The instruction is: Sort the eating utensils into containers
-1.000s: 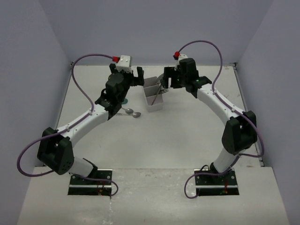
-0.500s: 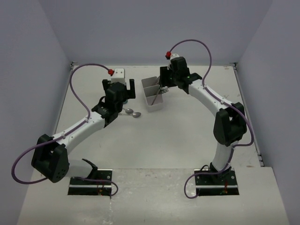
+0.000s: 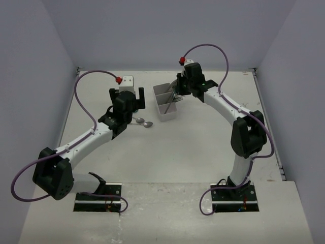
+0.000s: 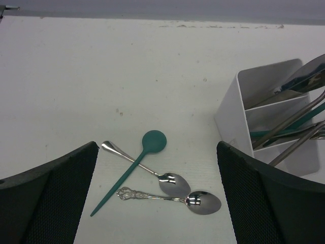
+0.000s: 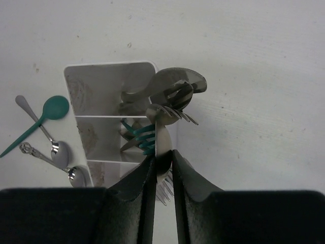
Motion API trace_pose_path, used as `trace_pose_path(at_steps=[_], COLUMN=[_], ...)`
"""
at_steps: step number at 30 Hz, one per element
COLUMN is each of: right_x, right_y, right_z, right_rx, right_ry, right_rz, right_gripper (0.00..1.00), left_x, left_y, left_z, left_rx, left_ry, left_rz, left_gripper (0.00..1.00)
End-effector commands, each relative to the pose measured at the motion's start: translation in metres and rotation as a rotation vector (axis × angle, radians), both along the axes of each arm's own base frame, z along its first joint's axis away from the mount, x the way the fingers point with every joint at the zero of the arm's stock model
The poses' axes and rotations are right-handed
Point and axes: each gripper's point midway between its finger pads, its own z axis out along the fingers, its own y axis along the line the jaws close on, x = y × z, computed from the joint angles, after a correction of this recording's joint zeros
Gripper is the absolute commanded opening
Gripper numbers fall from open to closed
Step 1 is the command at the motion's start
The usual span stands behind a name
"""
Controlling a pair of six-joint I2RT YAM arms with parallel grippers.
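White table, right jaws pinching silver utensil over box, left jaws spread above spoons.

There are three spoons on the table: one teal spoon, one plain silver spoon and one fancy silver spoon. There is one white box, and it has three compartments. At the box, one teal fork and two silver forks can be picked out. The other shiny pieces are too bunched up to count. There are two robot arms, the left arm and the right arm.
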Motion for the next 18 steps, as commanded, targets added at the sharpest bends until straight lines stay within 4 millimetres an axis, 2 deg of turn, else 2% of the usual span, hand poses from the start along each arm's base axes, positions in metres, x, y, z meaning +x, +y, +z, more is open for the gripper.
trace_pose_path(at_steps=[1,2,12,16,18], right_x=[-0.005,-0.008,-0.041,-0.049,-0.056], right_y=[0.004,0.005,0.005,0.003,0.002], right_z=[0.036,0.044,0.062,0.063,0.055], right_rx=[0.042,0.05,0.11,0.129,0.133], right_ry=[-0.085,-0.1,-0.179,-0.19,-0.166], right_rz=[0.0,0.005,-0.026,-0.034,-0.043], right_gripper=[0.18,0.17,0.06,0.01,0.01], left_x=[-0.005,-0.006,-0.009,-0.01,-0.01], left_y=[0.008,0.008,0.008,0.006,0.006], left_z=[0.013,0.012,0.009,0.007,0.007], left_rx=[-0.035,-0.034,-0.047,-0.047,-0.05], left_ry=[-0.038,-0.039,-0.033,-0.029,-0.031], left_rz=[0.033,0.033,0.027,0.018,0.017], left_gripper=[1.0,1.0,1.0,1.0,1.0])
